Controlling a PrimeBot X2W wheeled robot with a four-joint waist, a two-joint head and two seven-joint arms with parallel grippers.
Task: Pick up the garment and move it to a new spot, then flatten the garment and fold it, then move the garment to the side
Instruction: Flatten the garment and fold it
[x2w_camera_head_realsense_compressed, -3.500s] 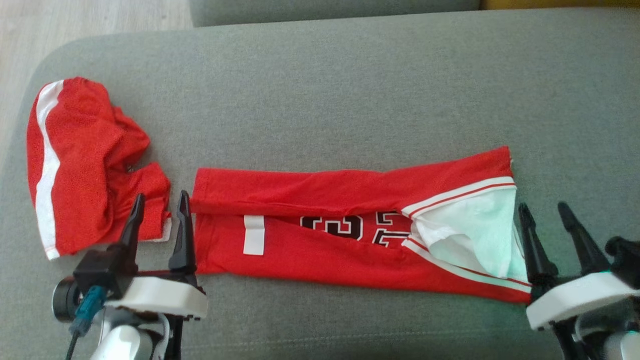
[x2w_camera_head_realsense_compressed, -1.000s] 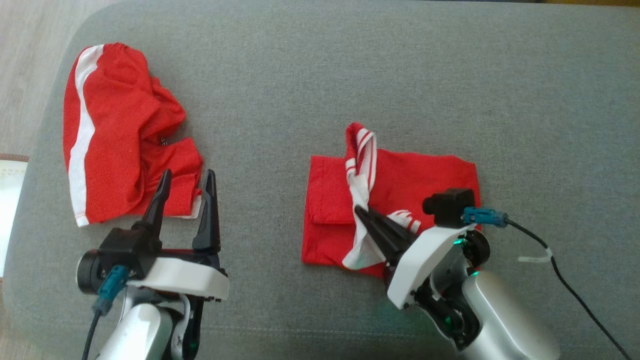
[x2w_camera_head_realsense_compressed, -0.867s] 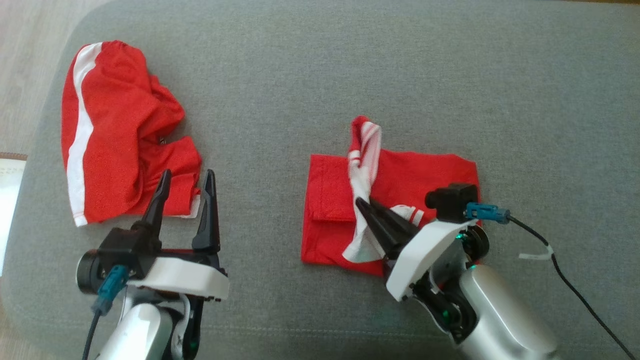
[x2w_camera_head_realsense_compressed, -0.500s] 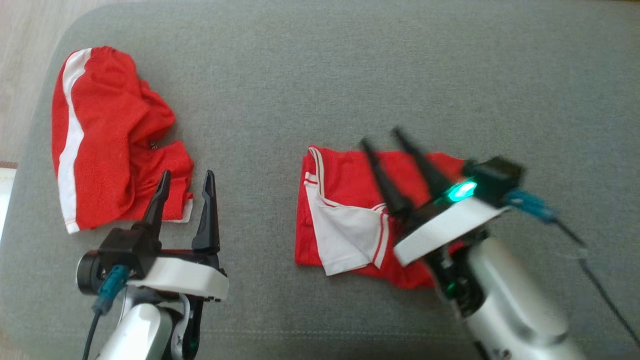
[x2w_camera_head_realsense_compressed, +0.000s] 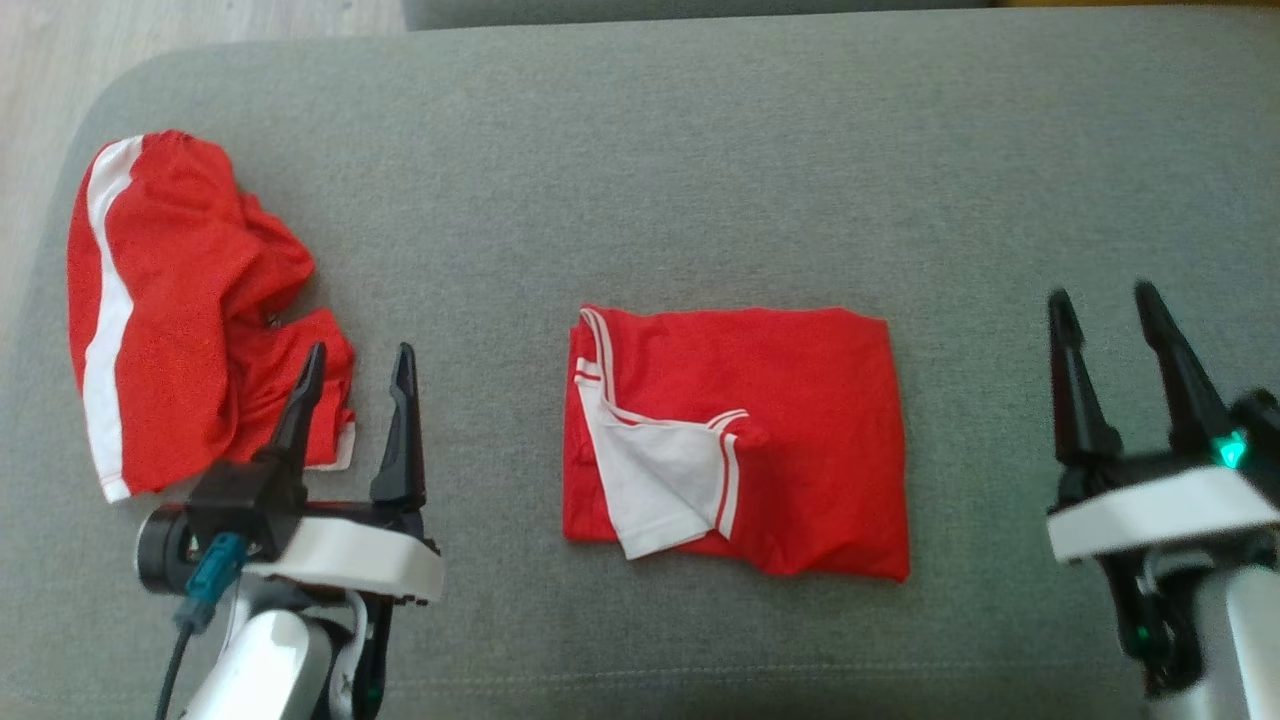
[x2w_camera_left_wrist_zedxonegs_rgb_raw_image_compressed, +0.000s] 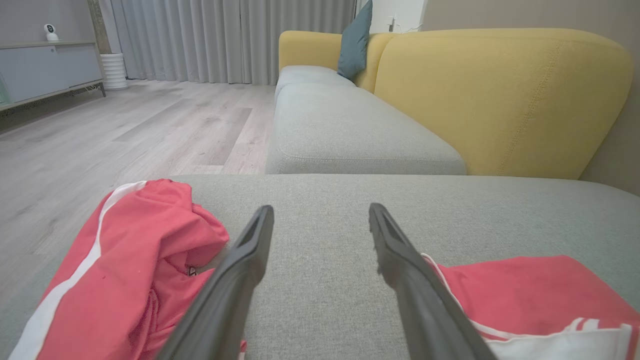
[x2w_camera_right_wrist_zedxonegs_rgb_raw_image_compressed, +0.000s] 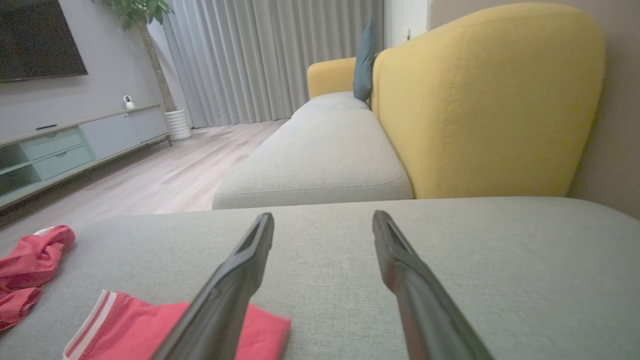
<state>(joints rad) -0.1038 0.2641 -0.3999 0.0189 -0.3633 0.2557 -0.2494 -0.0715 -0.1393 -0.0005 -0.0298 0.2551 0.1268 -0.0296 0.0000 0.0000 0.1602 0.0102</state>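
Cushion (x2w_camera_head_realsense_compressed: 700, 150) extends wide beyond folded garment (x2w_camera_head_realsense_compressed: 800, 400).

Red garment (x2w_camera_head_realsense_compressed: 790, 440) (white trim), grey cushion (x2w_camera_head_realsense_compressed: 700, 180).

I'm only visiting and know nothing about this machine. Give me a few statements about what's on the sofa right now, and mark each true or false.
1. A folded red jersey lies on the grey cushion. True.
2. The right gripper is clamped on the jersey. False: it is open and stands apart, off to the jersey's right.
3. A crumpled red garment with a white stripe lies at the cushion's left end. True.
4. The left gripper is shut on that crumpled garment. False: it is open and holds nothing, its fingers just beside the cloth.
5. The sofa back behind the cushion is blue. False: it is yellow.
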